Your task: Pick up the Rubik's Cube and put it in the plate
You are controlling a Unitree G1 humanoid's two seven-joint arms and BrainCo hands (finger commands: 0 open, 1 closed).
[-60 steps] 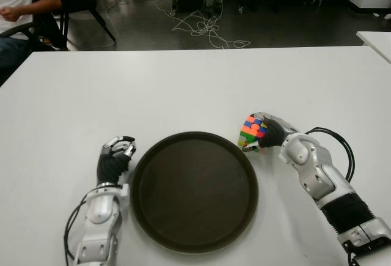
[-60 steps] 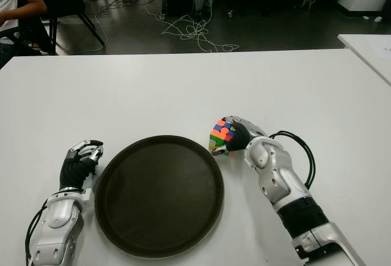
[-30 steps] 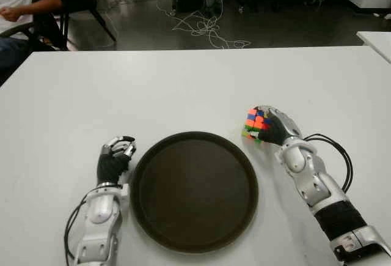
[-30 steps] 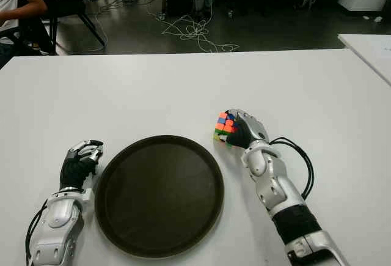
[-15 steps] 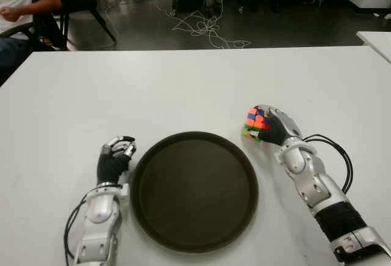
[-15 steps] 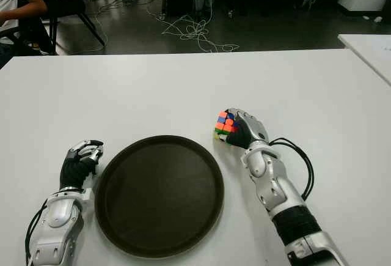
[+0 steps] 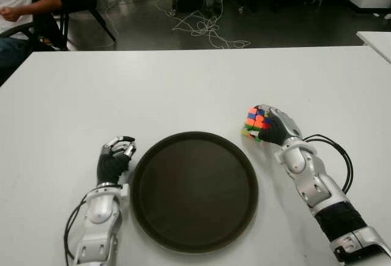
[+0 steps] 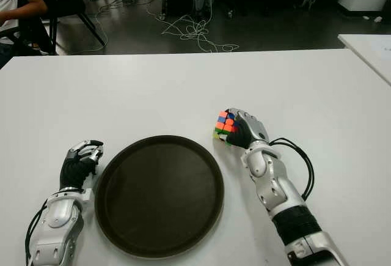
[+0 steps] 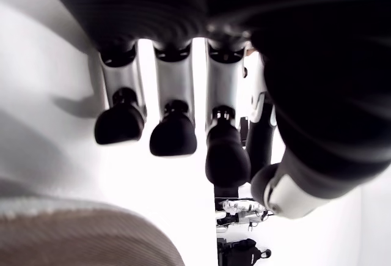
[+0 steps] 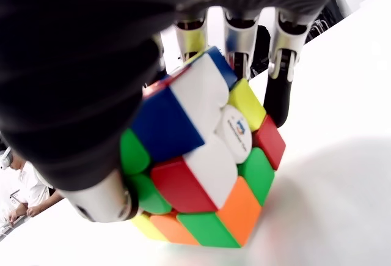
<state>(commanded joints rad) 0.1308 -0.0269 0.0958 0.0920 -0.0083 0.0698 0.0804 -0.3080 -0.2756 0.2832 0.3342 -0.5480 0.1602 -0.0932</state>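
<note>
right hand (image 7: 273, 126) is curled tight around the Rubik's Cube (image 7: 255, 123), right of centre, just beside the plate's (image 7: 194, 191) upper-right rim | cube's far faces are hidden by fingers | left hand (image 7: 113, 161), lower left beside the plate, is curled, nothing held | surface (image 7: 183, 88) white

White table (image 7: 183, 82) fills most of the view, far edge running straight across. 2nd white table (image 7: 374, 38) pokes in at far right, apart from the 1st. Beyond: dark floor (image 7: 140, 30) w/ a tangle of pale cables (image 7: 204, 30) near centre. Black chair (image 7: 79, 3) at far left, person (image 7: 18, 3) in white shirt seated there, only partly in view. Dark equipment along the back, too dim to tell what.
</note>
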